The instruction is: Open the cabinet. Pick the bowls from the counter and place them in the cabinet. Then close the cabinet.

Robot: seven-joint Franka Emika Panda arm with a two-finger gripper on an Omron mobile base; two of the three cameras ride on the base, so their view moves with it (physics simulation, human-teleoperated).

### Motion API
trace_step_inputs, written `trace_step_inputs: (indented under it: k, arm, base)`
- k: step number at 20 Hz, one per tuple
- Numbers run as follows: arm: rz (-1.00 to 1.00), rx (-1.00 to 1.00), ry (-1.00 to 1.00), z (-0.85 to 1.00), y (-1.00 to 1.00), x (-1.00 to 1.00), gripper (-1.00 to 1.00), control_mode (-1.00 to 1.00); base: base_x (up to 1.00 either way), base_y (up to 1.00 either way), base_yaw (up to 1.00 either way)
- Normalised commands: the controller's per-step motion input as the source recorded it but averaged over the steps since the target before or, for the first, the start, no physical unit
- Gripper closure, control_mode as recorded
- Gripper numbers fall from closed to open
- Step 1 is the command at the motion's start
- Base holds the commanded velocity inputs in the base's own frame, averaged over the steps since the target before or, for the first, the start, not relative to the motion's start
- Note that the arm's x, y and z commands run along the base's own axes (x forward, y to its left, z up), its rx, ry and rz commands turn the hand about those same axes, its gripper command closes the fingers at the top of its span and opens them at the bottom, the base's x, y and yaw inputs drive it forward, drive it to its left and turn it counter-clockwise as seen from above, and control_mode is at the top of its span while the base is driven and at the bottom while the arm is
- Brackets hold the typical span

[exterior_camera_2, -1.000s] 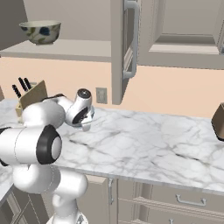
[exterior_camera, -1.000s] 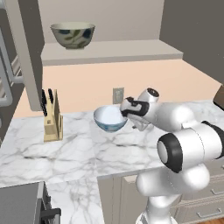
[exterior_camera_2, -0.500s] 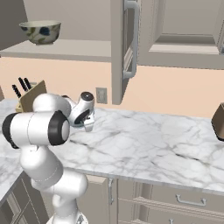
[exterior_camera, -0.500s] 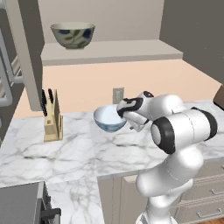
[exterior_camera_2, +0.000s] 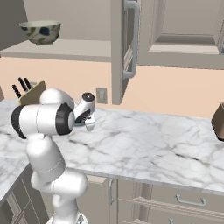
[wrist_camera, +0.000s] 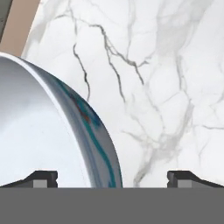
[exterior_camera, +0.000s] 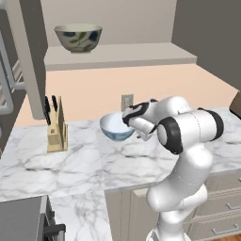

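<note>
The claw [wrist_camera: 111, 179] hangs with its two fingertips [wrist_camera: 41, 178] spread wide, straddling the near rim of the pale blue-white bowl [exterior_camera: 116, 126], one tip over the bowl's hollow and one outside its wall. That bowl sits on the marble worktop [exterior_camera: 84, 162], right of the knife block [exterior_camera: 55, 127]. Above and behind the block, the olive-beige bowl [exterior_camera: 78, 37] stands inside the open cabinet [exterior_camera: 122, 54].

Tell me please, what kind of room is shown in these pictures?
Most likely a home kitchen: a marble counter over drawers, a knife block by the wall, and an open wall cabinet holding an olive-beige bowl.
</note>
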Motion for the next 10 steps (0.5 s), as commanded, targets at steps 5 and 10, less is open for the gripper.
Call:
trace_step_inputs:
  k: [5, 10]
  arm:
    - [0.0, 0.0, 0.0, -0.2, 0.11, 0.26, 1.0, -1.0]
    - [0.0, 0.0, 0.0, -0.25, 0.06, 0.13, 1.0, -1.0]
  base:
    - [0.0, 0.0, 0.0]
    - [0.0, 0.0, 0.0]
